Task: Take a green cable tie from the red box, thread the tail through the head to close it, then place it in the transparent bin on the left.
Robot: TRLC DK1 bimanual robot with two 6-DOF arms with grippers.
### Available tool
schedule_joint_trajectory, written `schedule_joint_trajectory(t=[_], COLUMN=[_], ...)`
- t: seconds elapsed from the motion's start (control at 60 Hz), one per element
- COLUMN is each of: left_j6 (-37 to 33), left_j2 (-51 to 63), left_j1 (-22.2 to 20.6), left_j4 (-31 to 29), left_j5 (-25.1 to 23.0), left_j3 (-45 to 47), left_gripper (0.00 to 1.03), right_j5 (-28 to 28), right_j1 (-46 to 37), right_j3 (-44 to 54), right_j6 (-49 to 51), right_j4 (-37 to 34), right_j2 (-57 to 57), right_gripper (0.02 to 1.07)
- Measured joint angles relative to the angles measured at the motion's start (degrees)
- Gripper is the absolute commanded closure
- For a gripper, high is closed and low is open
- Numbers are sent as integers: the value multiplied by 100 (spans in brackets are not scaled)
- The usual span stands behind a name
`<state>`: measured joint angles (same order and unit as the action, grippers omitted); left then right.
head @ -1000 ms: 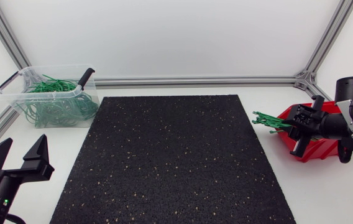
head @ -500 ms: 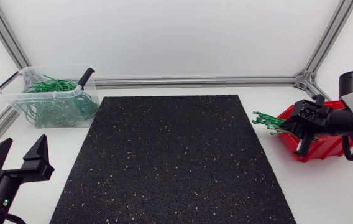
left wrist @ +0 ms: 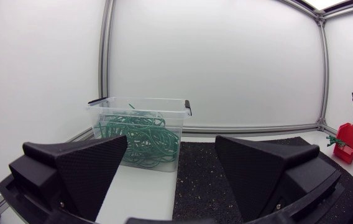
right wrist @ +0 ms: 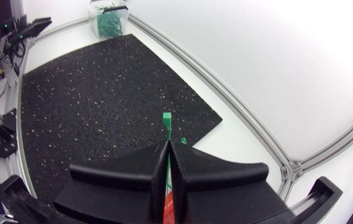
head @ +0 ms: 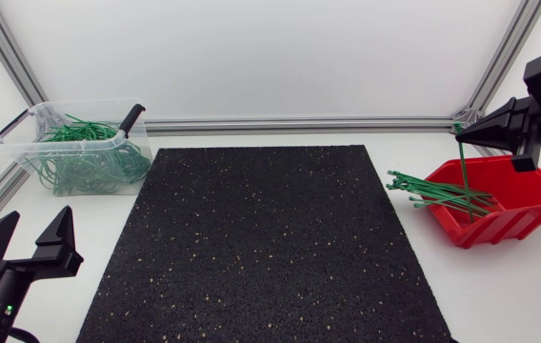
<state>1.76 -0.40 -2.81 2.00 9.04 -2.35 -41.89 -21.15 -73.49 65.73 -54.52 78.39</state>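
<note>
My right gripper is up above the red box at the table's right, shut on the top end of a single green cable tie. The tie hangs straight down, its lower end still among the bundle of green ties spilling over the box's left rim. In the right wrist view the tie's head sticks out past the closed fingertips. The transparent bin, full of closed green ties, stands at the back left. Near the front left corner my left gripper is open and holds nothing.
A black speckled mat covers the middle of the table between the bin and the red box. Aluminium frame rails run along the back edge and the corners. White tabletop shows on both sides of the mat.
My right gripper closed on one tie in the red box, then rose up and to the right, pulling the tie upright. The left arm has not moved.
</note>
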Motion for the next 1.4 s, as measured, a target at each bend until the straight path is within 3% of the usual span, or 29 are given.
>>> schedule_joint_trajectory(t=[0.217,0.567,1.2,1.4], left_j6=[0,0,2,2], left_j2=[2,2,7,2], left_j1=[0,0,0,-35], left_j4=[-2,-2,-28,-39], left_j5=[-15,-15,-153,-181], left_j3=[0,0,0,0], left_gripper=[5,5,5,5], right_j5=[-481,-850,-1104,-1069], right_j1=[122,848,2535,2990], right_j3=[-787,-1119,-1123,-960], right_j6=[-249,-1169,-2409,-3123], right_j4=[-1294,-2168,-2321,-1777], right_j2=[238,614,839,852], right_gripper=[101,101,101,101])
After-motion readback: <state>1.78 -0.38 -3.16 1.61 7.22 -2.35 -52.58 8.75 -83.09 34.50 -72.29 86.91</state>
